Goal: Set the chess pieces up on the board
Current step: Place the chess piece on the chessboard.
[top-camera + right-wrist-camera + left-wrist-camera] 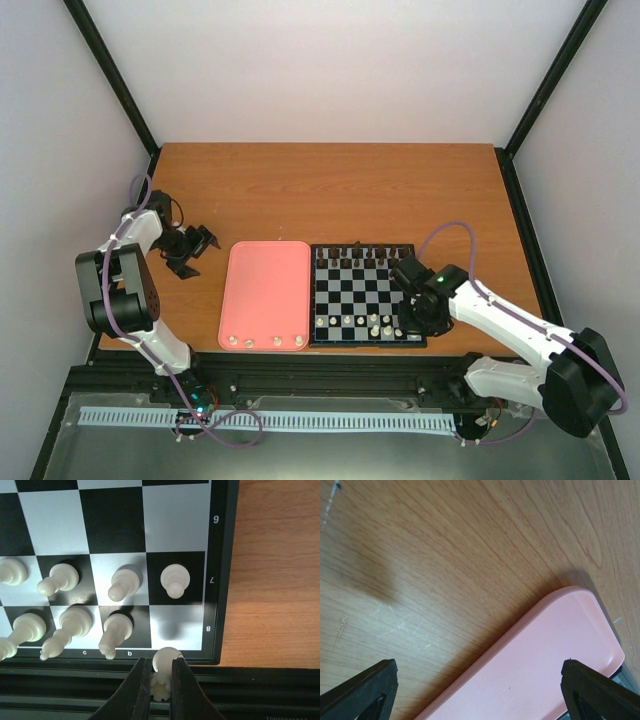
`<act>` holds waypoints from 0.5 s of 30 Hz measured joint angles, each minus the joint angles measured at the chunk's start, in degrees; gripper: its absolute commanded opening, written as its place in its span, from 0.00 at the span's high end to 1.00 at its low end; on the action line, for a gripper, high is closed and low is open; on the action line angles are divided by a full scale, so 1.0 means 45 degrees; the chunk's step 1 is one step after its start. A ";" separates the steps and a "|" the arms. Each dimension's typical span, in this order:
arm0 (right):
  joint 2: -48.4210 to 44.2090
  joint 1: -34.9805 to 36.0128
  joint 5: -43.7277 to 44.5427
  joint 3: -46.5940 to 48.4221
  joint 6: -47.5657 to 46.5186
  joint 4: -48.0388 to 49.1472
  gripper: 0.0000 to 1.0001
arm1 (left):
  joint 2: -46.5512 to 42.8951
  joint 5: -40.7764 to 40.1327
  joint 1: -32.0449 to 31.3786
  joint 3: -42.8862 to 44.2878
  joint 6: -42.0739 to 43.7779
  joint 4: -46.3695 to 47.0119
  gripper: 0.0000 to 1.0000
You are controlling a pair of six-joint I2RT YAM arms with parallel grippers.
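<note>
We've got the right fingers (145, 680) pinching a tiny cream-white rook-looking chess piece (166, 658) at the near rim of the small black-and-grey checkered board (220, 580), just short of the bare corner sq (175, 627). Placing step imo: next we'd ease fwd, lower, let go. Meanwhile the left fingers (370, 682) gape wide over the plain pink plastic tray (560, 645).

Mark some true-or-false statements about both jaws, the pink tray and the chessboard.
1. The right jaws are shut on a small cream-white chess piece. True.
2. The pale corner square of the black-and-white chessboard beside that piece is occupied. False: it is bare.
3. The flat pink rectangular tray is empty. False: four cream-white pieces sit along its near edge.
4. The left jaws are open, holding nothing. True.
5. Dark brown-black pieces stand on the board's far rows. True.
</note>
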 measured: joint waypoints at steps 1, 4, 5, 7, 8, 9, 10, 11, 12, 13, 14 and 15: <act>0.0102 0.0000 0.0015 -0.0010 0.0005 0.0068 0.97 | 0.0000 -0.0010 0.0000 0.0000 -0.0005 0.0000 0.00; 0.0306 0.0000 0.0039 -0.0092 0.0039 0.0423 0.97 | 0.0000 -0.0010 0.0000 0.0005 0.0000 0.0000 0.00; 0.0345 0.0000 0.0044 -0.0146 0.0039 0.0520 0.97 | 0.0005 -0.0015 0.0000 0.0005 0.0000 -0.0005 0.00; 0.0471 0.0000 0.0039 -0.0228 0.0039 0.0627 0.97 | 0.0019 -0.0015 0.0000 0.0010 0.0000 0.0000 0.00; 0.0544 0.0000 0.0039 -0.0257 0.0039 0.0665 0.96 | 0.0044 -0.0010 0.0000 0.0024 0.0000 0.0000 0.00; 0.0631 0.0000 0.0039 -0.0277 0.0034 0.0704 0.96 | 0.0087 -0.0010 0.0000 0.0039 0.0000 0.0000 0.00; 0.0695 0.0000 0.0044 -0.0287 0.0034 0.0738 0.96 | 0.0141 -0.0010 0.0000 0.0053 0.0000 0.0000 0.00; 0.0733 0.0000 0.0049 -0.0291 0.0034 0.0758 0.96 | 0.0194 -0.0010 0.0000 0.0068 0.0000 0.0000 0.00; 0.0753 0.0000 0.0063 -0.0296 0.0034 0.0777 0.96 | 0.0243 -0.0010 -0.0005 0.0073 0.0000 0.0000 0.00; 0.0758 -0.0005 0.0078 -0.0311 0.0034 0.0801 0.95 | 0.0291 -0.0010 0.0000 0.0078 0.0000 -0.0005 0.00; 0.0758 -0.0010 0.0087 -0.0325 0.0034 0.0806 0.95 | 0.0330 -0.0010 -0.0005 0.0087 0.0000 -0.0005 0.00; 0.0758 -0.0010 0.0107 -0.0350 0.0034 0.0811 0.95 | 0.0374 -0.0010 0.0000 0.0092 0.0000 -0.0005 0.00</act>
